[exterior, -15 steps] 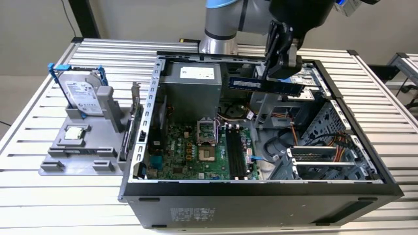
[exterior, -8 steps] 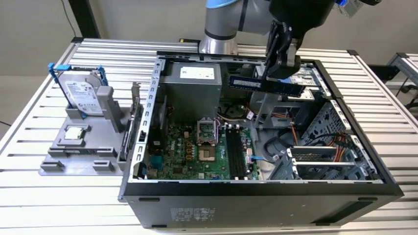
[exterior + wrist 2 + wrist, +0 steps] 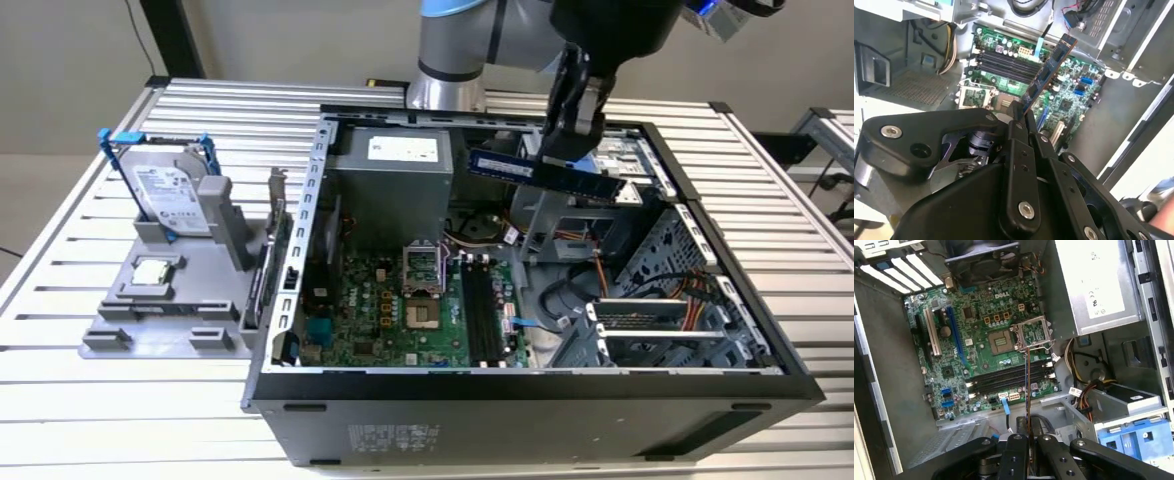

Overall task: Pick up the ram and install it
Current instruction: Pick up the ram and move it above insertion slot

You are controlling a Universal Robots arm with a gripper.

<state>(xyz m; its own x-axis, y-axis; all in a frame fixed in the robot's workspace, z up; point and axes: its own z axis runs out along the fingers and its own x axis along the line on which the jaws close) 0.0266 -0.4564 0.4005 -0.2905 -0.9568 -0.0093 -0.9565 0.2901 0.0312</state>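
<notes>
The gripper [image 3: 566, 150] was clamped on the ram [image 3: 541, 172], carrying it high over the open computer case [image 3: 315, 200]. Seen edge-on in the first wrist view, the stick was held nearly level, crosswise in the gripper, presumably to line up with the memory slots below.

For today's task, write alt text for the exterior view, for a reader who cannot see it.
A robot arm's gripper holds the ram in the air above an open computer case with a green motherboard inside. On the exterior view's left, a hard drive stands in a grey holder on the slatted table.
</notes>
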